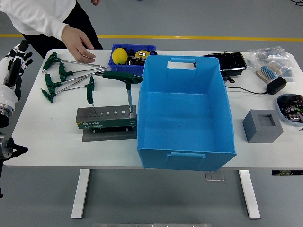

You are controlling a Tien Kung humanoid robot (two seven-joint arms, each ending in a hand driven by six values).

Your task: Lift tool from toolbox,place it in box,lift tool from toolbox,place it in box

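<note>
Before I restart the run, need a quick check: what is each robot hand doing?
Left hand: open, holding nothing, at the table's left edge.
Right hand: not in view.

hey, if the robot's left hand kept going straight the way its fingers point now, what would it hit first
The left hand points up and slightly right, beside the table's left edge. Its path looks free of tools; it would probably reach the person's sleeve first, though depth is unclear.

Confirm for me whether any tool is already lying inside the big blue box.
No. The blue box shows only its bare floor, while two T-handle tools stand in the grey tool stand beside it.
</note>
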